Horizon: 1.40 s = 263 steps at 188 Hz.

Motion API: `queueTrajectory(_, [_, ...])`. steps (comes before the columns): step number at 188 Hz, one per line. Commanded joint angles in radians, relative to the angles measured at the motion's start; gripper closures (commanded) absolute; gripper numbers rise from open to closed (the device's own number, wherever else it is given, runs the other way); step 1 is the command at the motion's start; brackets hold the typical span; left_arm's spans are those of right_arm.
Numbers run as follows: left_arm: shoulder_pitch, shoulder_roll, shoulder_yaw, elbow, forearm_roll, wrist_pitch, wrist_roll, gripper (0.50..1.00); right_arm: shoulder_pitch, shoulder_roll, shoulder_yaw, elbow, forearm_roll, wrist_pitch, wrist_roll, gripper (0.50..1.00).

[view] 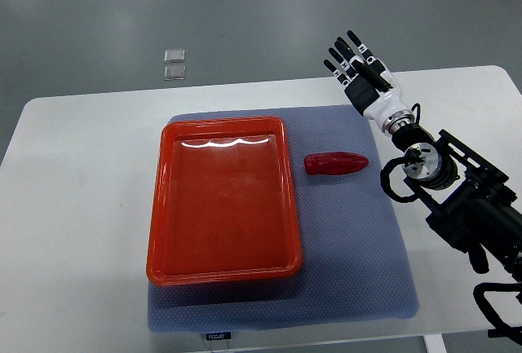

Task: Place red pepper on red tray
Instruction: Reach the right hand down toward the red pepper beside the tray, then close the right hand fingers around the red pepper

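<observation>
- A small black label sits at the near edge of the blue-grey woven fabric mat; its light print is too small to read for certain.
- The mat lies flat on the white rectangular table and carries both task items.
- The glossy red plastic rectangular tray rests on the mat's left part, long sides running near to far, nothing inside it.
- The dark red, tapered pepper lies on the mat just beside the tray's right rim, level with the tray's far half, not touching it.
- The pepper's long axis runs left to right; its blunt end faces the tray and its pointed tip faces right, toward the arm.
- The right hand, black fingers on a white palm, hovers beyond the pepper near the table's far edge, fingers spread and extended away from the robot, holding nothing.
- Two small clear square pieces lie on the grey floor past the table.
</observation>
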<state>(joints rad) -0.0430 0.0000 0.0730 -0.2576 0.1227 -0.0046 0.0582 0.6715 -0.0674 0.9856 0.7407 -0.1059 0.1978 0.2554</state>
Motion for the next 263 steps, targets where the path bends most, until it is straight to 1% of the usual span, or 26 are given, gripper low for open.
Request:
queueTrajectory(1, [0.000, 0.000, 0.001, -0.002, 0.000, 0.000, 0.000, 0.500, 0.002, 0.000, 0.001, -0.001, -0.003, 0.002, -0.001, 0.579])
queueTrajectory(45, [0.000, 0.000, -0.001, 0.000, 0.000, 0.002, 0.000, 0.500, 0.025, -0.011, -0.010, 0.002, -0.011, 0.006, -0.002, 0.579])
queueTrajectory(60, [0.000, 0.000, -0.001, 0.000, 0.000, 0.002, 0.000, 0.500, 0.028, -0.022, -0.021, 0.009, -0.034, 0.038, -0.004, 0.579])
queueTrajectory(75, [0.000, 0.000, -0.001, 0.000, -0.002, 0.003, 0.000, 0.500, 0.048, -0.065, -0.082, 0.014, -0.135, 0.114, -0.021, 0.579])
queueTrajectory(91, [0.000, 0.000, -0.001, 0.000, -0.002, 0.003, 0.000, 0.500, 0.085, -0.117, -0.171, 0.025, -0.270, 0.164, -0.033, 0.579])
queueTrajectory(108, [0.002, 0.000, -0.001, 0.000, 0.000, 0.008, 0.000, 0.500, 0.148, -0.236, -0.311, 0.069, -0.465, 0.256, -0.038, 0.581])
queueTrajectory(112, [0.002, 0.000, -0.001, -0.002, 0.000, 0.008, 0.000, 0.500, 0.154, -0.252, -0.326, 0.074, -0.485, 0.265, -0.038, 0.581])
queueTrajectory(122, [0.002, 0.000, -0.001, -0.002, 0.000, 0.008, 0.000, 0.500, 0.198, -0.322, -0.395, 0.123, -0.572, 0.325, -0.038, 0.581])
queueTrajectory(129, [0.002, 0.000, -0.001, -0.002, 0.000, 0.008, 0.000, 0.500, 0.230, -0.390, -0.456, 0.192, -0.650, 0.383, -0.038, 0.581])
queueTrajectory(133, [0.002, 0.000, 0.001, -0.002, 0.000, 0.008, 0.000, 0.500, 0.238, -0.410, -0.473, 0.209, -0.672, 0.396, -0.038, 0.579])
queueTrajectory(136, [0.002, 0.000, 0.001, -0.002, 0.000, 0.008, 0.000, 0.500, 0.255, -0.442, -0.505, 0.242, -0.713, 0.413, -0.038, 0.581])
queueTrajectory(144, [0.002, 0.000, 0.001, -0.003, 0.000, 0.008, 0.000, 0.500, 0.296, -0.488, -0.567, 0.293, -0.790, 0.413, -0.038, 0.581])
queueTrajectory(151, [0.002, 0.000, 0.001, -0.003, 0.000, 0.006, 0.000, 0.500, 0.329, -0.499, -0.613, 0.313, -0.839, 0.410, -0.038, 0.583])
queueTrajectory(173, [0.000, 0.000, 0.002, -0.003, 0.000, 0.002, 0.000, 0.500, 0.395, -0.499, -0.758, 0.310, -0.963, 0.310, -0.039, 0.583])
queueTrajectory(187, [0.002, 0.000, 0.002, -0.003, 0.002, 0.000, 0.000, 0.500, 0.399, -0.497, -0.802, 0.310, -0.977, 0.272, -0.041, 0.583])
queueTrajectory(202, [0.000, 0.000, 0.002, -0.002, 0.000, 0.000, 0.000, 0.500, 0.385, -0.471, -0.815, 0.306, -0.985, 0.226, -0.042, 0.585])
queueTrajectory(218, [0.002, 0.000, 0.002, -0.002, 0.000, 0.000, 0.000, 0.500, 0.358, -0.453, -0.823, 0.283, -0.985, 0.167, -0.068, 0.591])
queueTrajectory(231, [0.002, 0.000, 0.002, -0.002, 0.000, 0.000, 0.000, 0.500, 0.344, -0.437, -0.829, 0.272, -0.985, 0.118, -0.074, 0.597])
queueTrajectory(243, [0.002, 0.000, 0.002, -0.002, 0.000, 0.000, 0.000, 0.500, 0.338, -0.428, -0.838, 0.267, -0.986, 0.088, -0.076, 0.619])
queueTrajectory(254, [0.000, 0.000, 0.002, -0.002, 0.000, 0.000, 0.000, 0.500, 0.336, -0.427, -0.852, 0.266, -0.986, 0.069, -0.077, 0.666])
queueTrajectory(263, [0.002, 0.000, 0.002, 0.000, 0.000, 0.000, 0.000, 0.500, 0.335, -0.424, -0.861, 0.266, -0.986, 0.060, -0.082, 0.681])
